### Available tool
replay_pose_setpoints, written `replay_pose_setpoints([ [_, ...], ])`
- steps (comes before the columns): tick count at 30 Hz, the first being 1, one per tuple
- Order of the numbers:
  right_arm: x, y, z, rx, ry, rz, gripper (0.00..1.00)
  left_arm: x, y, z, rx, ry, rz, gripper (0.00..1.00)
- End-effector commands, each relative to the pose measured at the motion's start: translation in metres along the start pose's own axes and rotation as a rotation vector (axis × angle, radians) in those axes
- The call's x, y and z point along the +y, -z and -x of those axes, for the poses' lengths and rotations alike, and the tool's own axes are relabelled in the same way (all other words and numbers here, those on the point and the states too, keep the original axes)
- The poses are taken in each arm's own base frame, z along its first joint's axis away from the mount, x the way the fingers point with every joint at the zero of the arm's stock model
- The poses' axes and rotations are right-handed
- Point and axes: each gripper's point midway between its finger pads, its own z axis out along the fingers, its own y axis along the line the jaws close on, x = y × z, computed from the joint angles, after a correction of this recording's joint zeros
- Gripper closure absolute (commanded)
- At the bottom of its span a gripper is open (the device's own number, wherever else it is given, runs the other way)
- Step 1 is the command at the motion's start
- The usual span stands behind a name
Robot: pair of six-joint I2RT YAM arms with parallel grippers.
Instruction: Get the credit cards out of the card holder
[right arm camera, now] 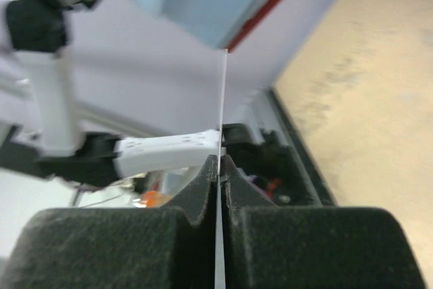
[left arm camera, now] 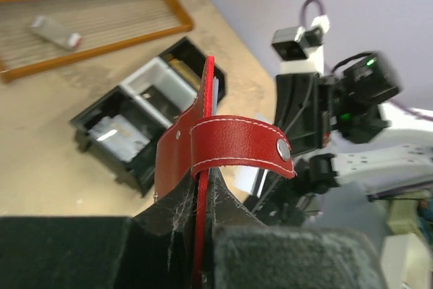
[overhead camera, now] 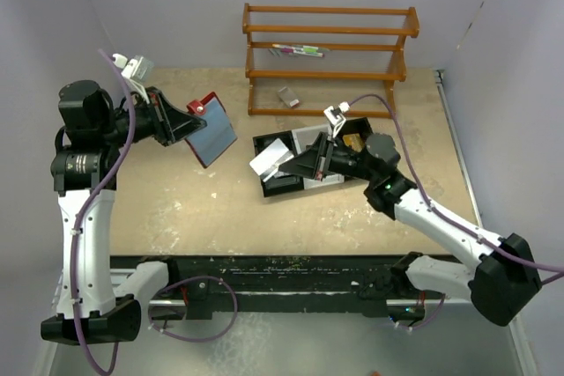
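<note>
White arm links (overhead camera: pixel 86 244), black joints (overhead camera: pixel 81 165), purple cables (overhead camera: pixel 374 96)

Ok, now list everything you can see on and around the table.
wallet: one, red, held up left of the tray.
cards: two seen, pale grey; one in the right gripper, one apparently in the tray's end compartment.
tray: one, black and white, mid-table.
block: one, gold, in the tray, partly hidden.
rack: one, brown wood, far edge.
small item: one, grey, on the rack's lowest shelf; unidentifiable.
shelf items: count unclear, multicoloured, on the rack's middle shelf.
table: one, tan.
left gripper: one, black, shut on the wallet.
right gripper: one, black, shut on a card.
</note>
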Motion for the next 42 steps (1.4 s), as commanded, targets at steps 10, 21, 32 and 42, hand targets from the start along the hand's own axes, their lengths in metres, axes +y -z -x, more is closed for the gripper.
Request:
replay_pose_setpoints([
  [10,-0.155,0.043,0.058,0.201,0.289,-1.003,1.0,0.013,0.016,-0.015,0.041,-0.196,0.124,1.0],
  [21,-0.226,0.011,0.045,0.379,0.335,-1.234,1.0,-0.021,0.019,-0.016,0.041,-0.17,-0.015,1.0],
  [32,-0.254,0.018,0.036,0.475,0.483,-1.545,1.0,-0.034,0.021,-0.017,0.038,-0.162,-0.065,1.0],
  [42,-0.258,0.021,0.025,0.537,0.571,-1.689,1.0,-0.044,0.023,-0.016,0.034,-0.16,-0.106,1.0],
])
